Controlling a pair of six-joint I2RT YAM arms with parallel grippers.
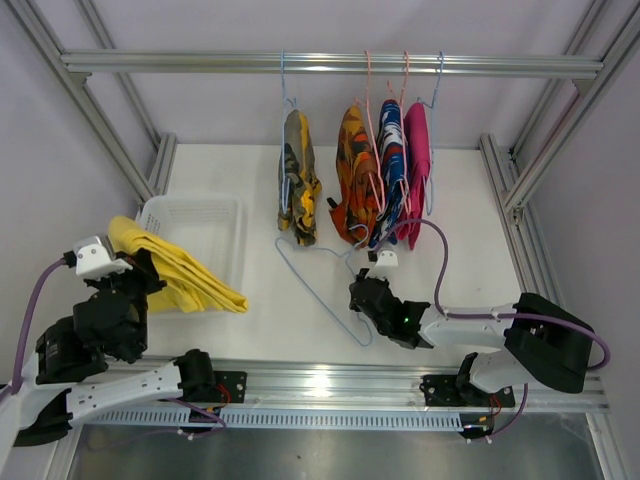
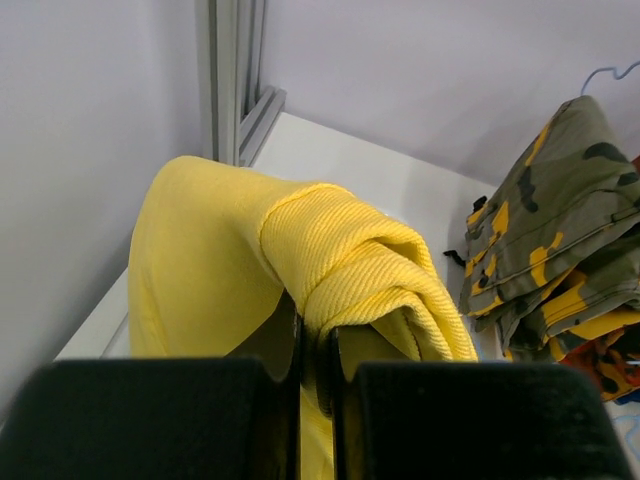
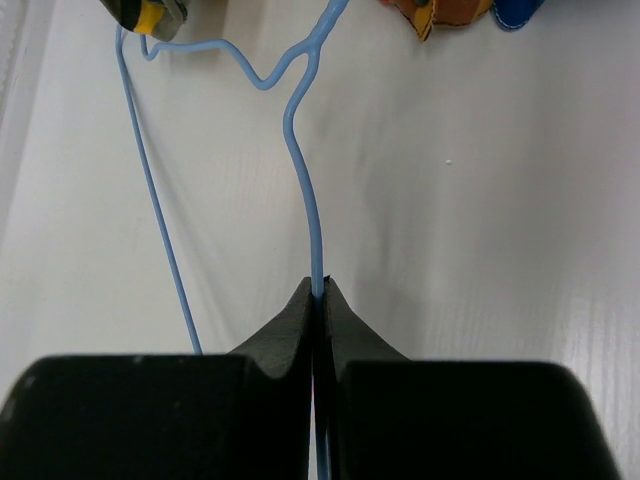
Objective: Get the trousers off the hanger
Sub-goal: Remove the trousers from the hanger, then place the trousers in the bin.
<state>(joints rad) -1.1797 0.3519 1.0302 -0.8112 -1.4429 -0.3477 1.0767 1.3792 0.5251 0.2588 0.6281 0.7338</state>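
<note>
While the left gripper (image 2: 315,330) is pinching a fold of the plain yellow ribbed-cloth trousers (image 2: 330,250) between jaws closed almost together, the rest of that garment is draping down and, seen from above, is overlapping the near edge of one white plastic slatted basket (image 1: 205,235) at the left of the white table (image 1: 470,260). The right gripper (image 3: 318,295) is clamping its two fingers tight on the thin wire of one bare light-blue hanger (image 3: 306,200), which is held up above the table in front of the hanging clothes. Four more small trousers are hanging side by side from the aluminium rail (image 1: 200,63) at the back, each on its own wire hanger: one olive-yellow camouflage pair (image 1: 298,180) a little apart on the left, then one orange patterned pair (image 1: 357,175), one blue-red-white patterned pair (image 1: 392,170) and one plain magenta pink pair (image 1: 416,165) crowding close together. That is making five trousers altogether, one in a grip and four on the rail
</note>
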